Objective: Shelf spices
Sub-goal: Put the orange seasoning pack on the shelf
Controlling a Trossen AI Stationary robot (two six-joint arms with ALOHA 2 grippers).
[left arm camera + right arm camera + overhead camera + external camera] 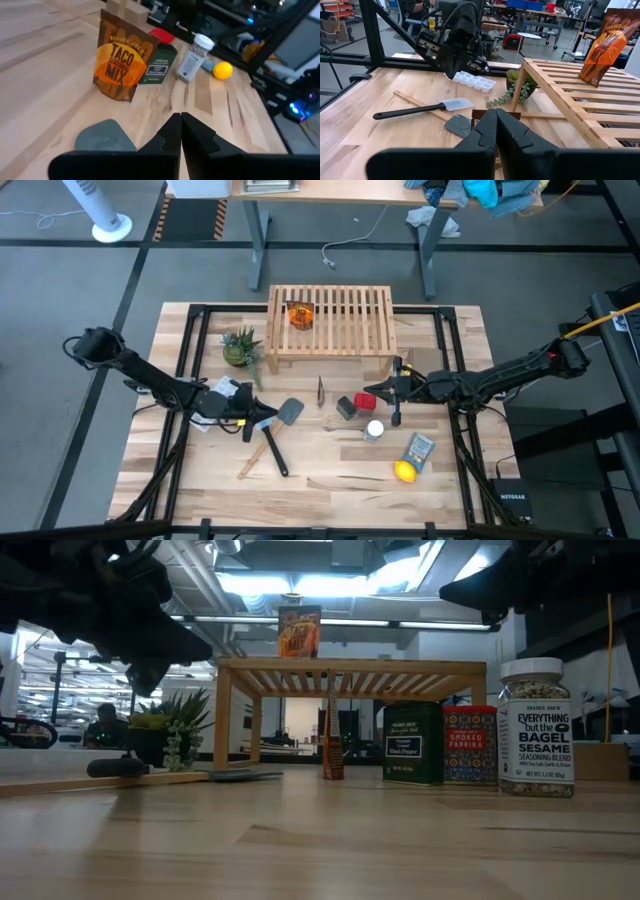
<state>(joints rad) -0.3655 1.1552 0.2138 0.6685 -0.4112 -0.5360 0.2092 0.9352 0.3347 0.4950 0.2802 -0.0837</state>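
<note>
The wooden shelf (330, 320) stands at the table's far middle, with one amber-orange packet (300, 315) upright on its slatted top. The second packet (122, 57) stands on the table in front of it. Right of that packet are the black box (157, 65), the red box (161, 35) and the white-capped bottle (195, 57), all standing upright. My left gripper (181, 120) is shut, raised left of the packet over the spatulas. My right gripper (496, 117) is shut and raised beside the red box (365, 399), pointing toward the table's left.
A grey-blue packet (419, 450) and a lemon (404, 471) lie near the right front. A potted plant (240, 348) stands left of the shelf. An ice tray (475, 80), a grey spatula (420, 107) and a wooden-handled spatula (262, 450) lie under the left arm.
</note>
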